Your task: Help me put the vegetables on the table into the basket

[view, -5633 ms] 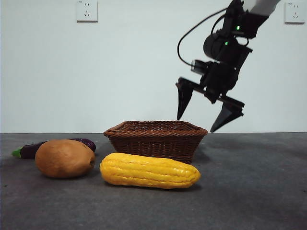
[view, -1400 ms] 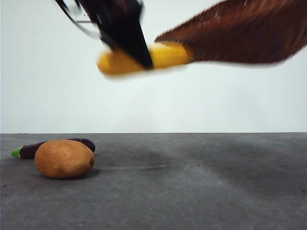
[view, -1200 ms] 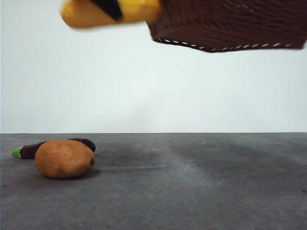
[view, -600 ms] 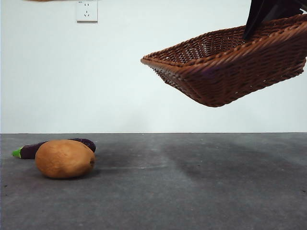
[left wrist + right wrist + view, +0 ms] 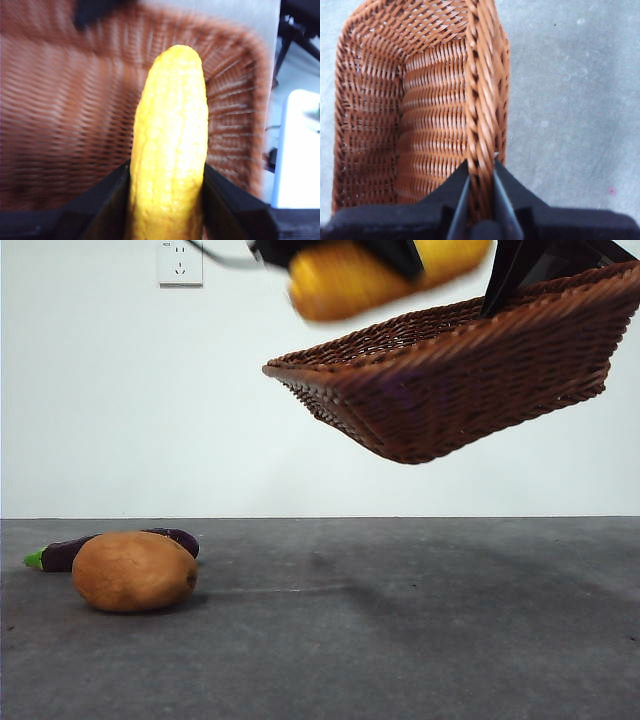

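Note:
The brown wicker basket [image 5: 470,380] hangs tilted high above the table [image 5: 400,640], held by its rim in my right gripper [image 5: 481,175], which is shut on the braided edge [image 5: 480,115]. My left gripper [image 5: 167,185] is shut on the yellow corn cob [image 5: 170,150], and the corn [image 5: 380,270] hovers just above the basket's raised open side [image 5: 65,125]. The brown potato [image 5: 134,571] lies on the table at the left, with the purple eggplant [image 5: 70,551] right behind it.
A wall socket [image 5: 180,260] sits on the white wall at the back left. Bare grey table [image 5: 570,100] shows under the lifted basket.
The corn has come back into view from the upper left and now hangs over the basket. The basket has shifted slightly left and stays tilted in the air. Potato and eggplant have not moved.

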Controlling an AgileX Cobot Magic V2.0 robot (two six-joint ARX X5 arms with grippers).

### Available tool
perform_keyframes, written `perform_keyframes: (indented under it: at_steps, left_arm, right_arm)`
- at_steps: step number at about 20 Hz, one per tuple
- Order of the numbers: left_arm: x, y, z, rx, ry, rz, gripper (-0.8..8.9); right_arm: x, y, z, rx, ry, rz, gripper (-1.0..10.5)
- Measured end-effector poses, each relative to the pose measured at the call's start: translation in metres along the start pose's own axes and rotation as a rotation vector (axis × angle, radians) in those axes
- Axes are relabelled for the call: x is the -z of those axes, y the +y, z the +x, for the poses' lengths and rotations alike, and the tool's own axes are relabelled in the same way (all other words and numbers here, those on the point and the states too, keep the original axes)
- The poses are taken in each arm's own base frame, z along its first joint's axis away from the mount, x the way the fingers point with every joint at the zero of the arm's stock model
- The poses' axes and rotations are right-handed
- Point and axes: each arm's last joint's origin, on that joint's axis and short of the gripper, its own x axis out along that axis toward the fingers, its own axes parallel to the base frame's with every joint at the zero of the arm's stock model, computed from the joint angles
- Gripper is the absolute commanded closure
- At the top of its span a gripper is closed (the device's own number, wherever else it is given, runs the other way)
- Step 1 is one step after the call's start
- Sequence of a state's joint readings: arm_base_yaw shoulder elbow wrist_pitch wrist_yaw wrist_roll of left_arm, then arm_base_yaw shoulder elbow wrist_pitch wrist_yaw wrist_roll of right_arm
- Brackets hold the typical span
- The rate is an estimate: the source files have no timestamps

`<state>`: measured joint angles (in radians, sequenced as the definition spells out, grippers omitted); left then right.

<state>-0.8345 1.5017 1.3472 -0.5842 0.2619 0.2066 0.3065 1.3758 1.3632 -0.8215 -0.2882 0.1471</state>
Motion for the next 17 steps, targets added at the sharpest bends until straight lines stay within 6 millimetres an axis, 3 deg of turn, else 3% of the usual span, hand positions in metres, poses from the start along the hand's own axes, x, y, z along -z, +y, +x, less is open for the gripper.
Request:
perform_keyframes:
  at_steps: [4, 8, 9, 11, 12, 17]
  left_arm:
    - [0.007, 0.008, 0.033, 0.011, 0.059, -0.049, 8.22]
    - [0.010, 0.009, 0.045, 0.020, 0.076, -0.079, 8.02]
    - [0.010, 0.008, 0.045, 0.036, 0.074, -0.080, 7.13]
    - [0.010, 0.006, 0.045, 0.069, 0.075, -0.082, 3.99]
    - [0.011, 0.006, 0.045, 0.076, 0.085, -0.086, 3.38]
    - [0.015, 0.005, 0.045, 0.082, 0.120, -0.103, 3.41]
  right_arm:
    - [0.000, 0.004, 0.002, -0.010, -0.003, 0.009, 9.6]
    - [0.010, 0.003, 0.019, -0.024, -0.004, 0.028, 9.6]
    - [0.016, 0.000, 0.025, -0.021, 0.013, 0.037, 9.6]
    - [0.025, -0.004, 0.034, -0.015, 0.044, 0.053, 9.6]
    - [0.025, -0.004, 0.035, -0.014, 0.049, 0.054, 9.6]
    - [0.020, -0.002, 0.035, -0.080, 0.005, 0.045, 9.6]
